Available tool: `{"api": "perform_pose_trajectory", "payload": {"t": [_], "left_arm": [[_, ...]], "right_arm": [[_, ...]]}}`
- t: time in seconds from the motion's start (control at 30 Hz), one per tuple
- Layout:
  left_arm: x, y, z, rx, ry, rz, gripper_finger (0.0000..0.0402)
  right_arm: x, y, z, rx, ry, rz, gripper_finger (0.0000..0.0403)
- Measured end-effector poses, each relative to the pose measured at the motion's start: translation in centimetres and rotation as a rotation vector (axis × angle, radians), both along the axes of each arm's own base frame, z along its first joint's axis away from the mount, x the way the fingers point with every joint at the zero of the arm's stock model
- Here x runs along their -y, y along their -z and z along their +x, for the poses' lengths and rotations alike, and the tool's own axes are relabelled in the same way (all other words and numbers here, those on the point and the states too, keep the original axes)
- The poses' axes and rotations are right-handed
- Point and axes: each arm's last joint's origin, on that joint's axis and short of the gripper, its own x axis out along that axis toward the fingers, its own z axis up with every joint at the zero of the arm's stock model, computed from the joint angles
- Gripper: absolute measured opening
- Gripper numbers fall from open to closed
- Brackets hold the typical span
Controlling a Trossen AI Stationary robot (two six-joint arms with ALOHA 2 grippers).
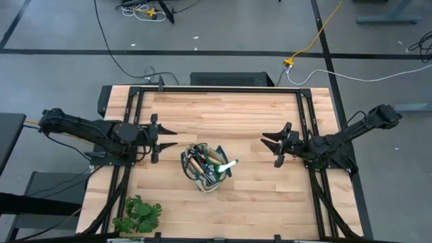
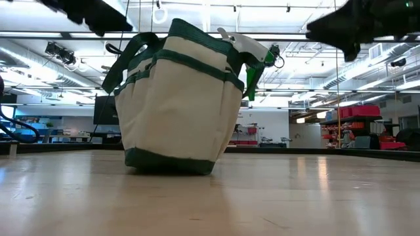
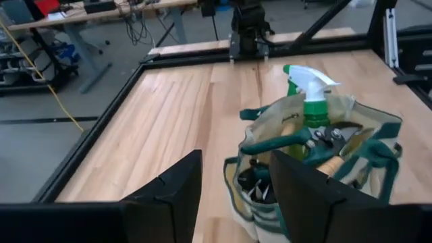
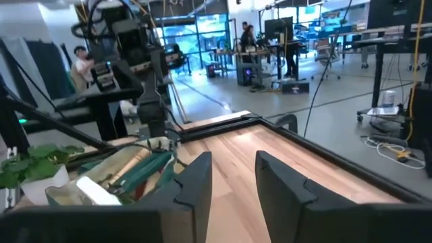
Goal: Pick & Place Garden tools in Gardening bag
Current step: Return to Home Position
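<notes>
Gardening bag (image 1: 206, 167) sits upright around the middle of the desk (image 1: 236, 115), stuffed full. The green spray bottle (image 3: 307, 94) pokes out the top, with a wooden rake handle (image 3: 331, 165) and the shears (image 3: 331, 135) tucked beside it. Left arm (image 1: 88, 128) hovers off to the bag's left side, left jaws spread apart, gripping nothing (right arm (image 1: 337, 142) mirrors it opposite, right jaws released too). Leafy plant (image 1: 138, 214) sits at the desk edge.

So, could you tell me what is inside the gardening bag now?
Sticking out of the gardening bag: the green spray bottle, pruning shears and a wooden handle. Anything deeper is hidden by the canvas. Left gripper and right gripper hover open at its sides.
</notes>
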Motion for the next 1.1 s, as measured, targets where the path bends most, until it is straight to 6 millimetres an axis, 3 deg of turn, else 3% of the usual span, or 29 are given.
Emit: {"api": "perform_pose_trajectory", "payload": {"t": [0.43,1.1], "left_arm": [[0.0,5.2,-0.2,0.067,-0.008,-0.043,0.0181],[-0.3,10.0,-1.6,0.120,-0.016,-0.117,0.0181]], "right_arm": [[0.5,3.6,-1.1,0.021,-0.005,0.036,0.0116],[0.7,4.8,-1.5,0.005,-0.005,0.044,0.0116]]}}
